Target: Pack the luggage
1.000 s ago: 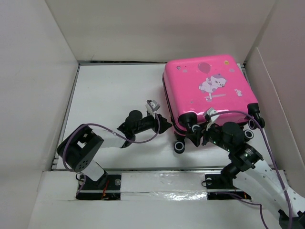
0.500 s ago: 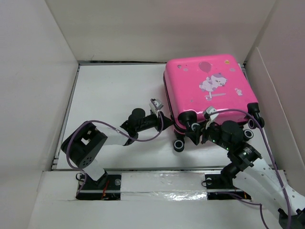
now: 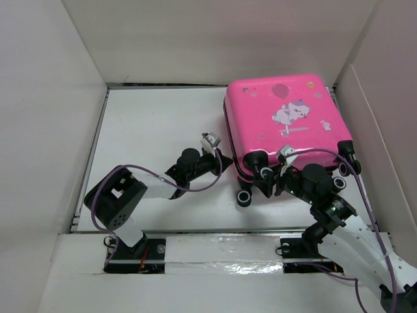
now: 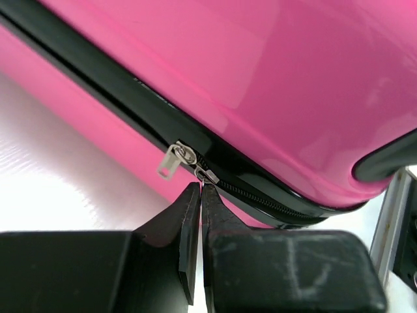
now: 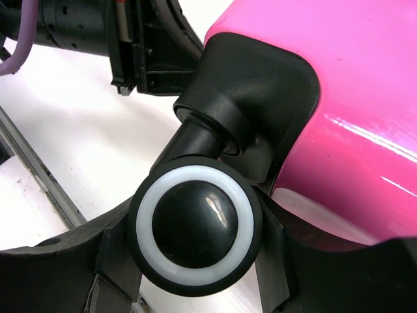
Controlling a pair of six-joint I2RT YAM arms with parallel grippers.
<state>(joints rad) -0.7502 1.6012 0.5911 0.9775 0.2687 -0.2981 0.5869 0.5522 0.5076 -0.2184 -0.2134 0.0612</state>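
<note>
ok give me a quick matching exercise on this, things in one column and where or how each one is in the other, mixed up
Things
1. luggage
2. left gripper
3. right gripper
4. loose silver tab

Places or states
a. fingers on either side of a black wheel with a white ring
b. lying closed at the far right of the table
c. fingers pinched together at the zipper slider
d. hanging free from the dark seam, untouched

Pairs: 1-b, 2-c, 3-a, 4-d
</note>
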